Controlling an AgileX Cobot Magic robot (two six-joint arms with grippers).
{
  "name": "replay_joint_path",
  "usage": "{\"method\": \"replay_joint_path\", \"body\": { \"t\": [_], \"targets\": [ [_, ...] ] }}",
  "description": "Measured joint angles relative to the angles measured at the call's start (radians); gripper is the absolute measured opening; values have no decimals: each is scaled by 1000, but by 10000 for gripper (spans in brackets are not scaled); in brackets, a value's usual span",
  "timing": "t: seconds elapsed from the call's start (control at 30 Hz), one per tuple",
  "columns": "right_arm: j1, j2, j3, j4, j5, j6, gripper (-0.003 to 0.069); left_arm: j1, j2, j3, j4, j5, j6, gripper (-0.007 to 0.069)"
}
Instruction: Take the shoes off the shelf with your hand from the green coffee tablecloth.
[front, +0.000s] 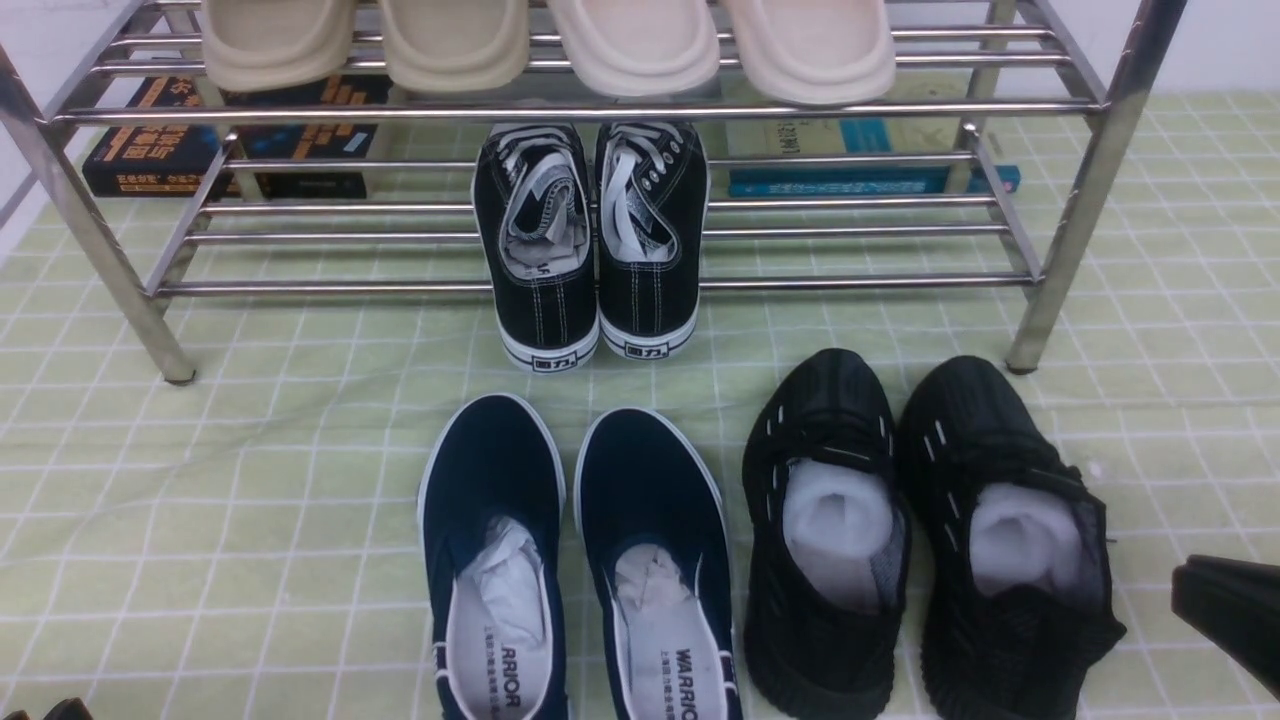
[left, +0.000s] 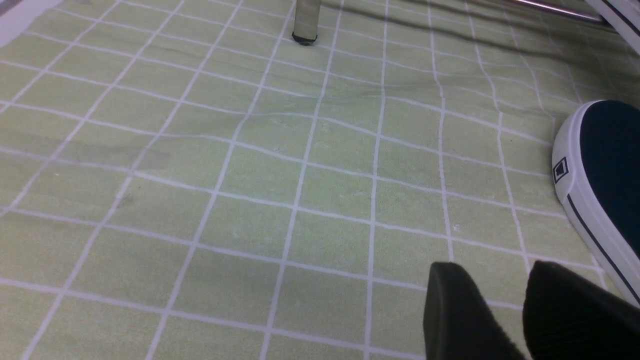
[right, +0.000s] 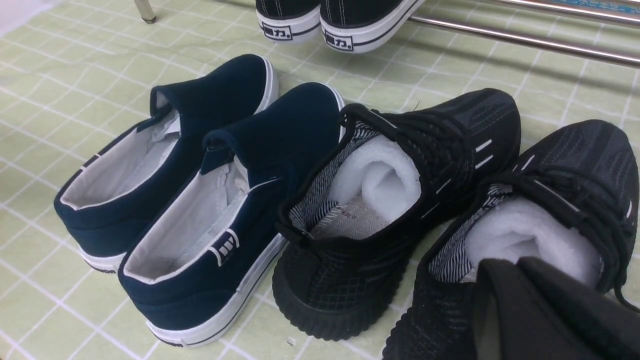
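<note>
The shoes, two all-black knit sneakers stuffed with white paper (front: 825, 540) (front: 1010, 560), stand side by side on the green coffee tablecloth (front: 250, 480) in front of the shelf (front: 600, 110), toes toward it. The right wrist view has them (right: 400, 200) (right: 565, 175) close up. My right gripper (front: 1185, 590) hangs shut and empty just right of the right sneaker's heel, apart from it; its fingers (right: 505, 267) are pressed together. My left gripper (left: 495, 270) is open over bare cloth at the front left, with nothing between its fingers.
Navy white-trimmed slip-ons (front: 570, 560) sit left of the black sneakers. Black canvas lace-ups (front: 590, 240) rest on the shelf's lower tier, heels overhanging. Beige slippers (front: 540, 40) fill the upper tier. Books (front: 230, 140) (front: 860, 160) lie behind. A shelf leg (left: 306, 20) stands ahead of my left gripper.
</note>
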Motion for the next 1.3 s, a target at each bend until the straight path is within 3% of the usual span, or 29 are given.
{"method": "replay_joint_path", "body": {
  "t": [0.27,0.6,0.67,0.8,1.0,1.3],
  "targets": [
    [-63,-155,128,-13,-89,-1,60,0,0,0,0,0,0,240],
    [-417,-463,344,3,-119,-26,74,0,0,0,0,0,0,240],
    [-527,-503,381,83,-97,-92,79,0,0,0,0,0,0,240],
    [-607,-506,383,162,-55,-217,84,0,0,0,0,0,0,240],
    [-596,-506,379,157,28,-274,92,0,0,0,0,0,0,240],
    [-510,-506,372,107,67,-180,102,0,0,0,0,0,0,240]
  ]
}}
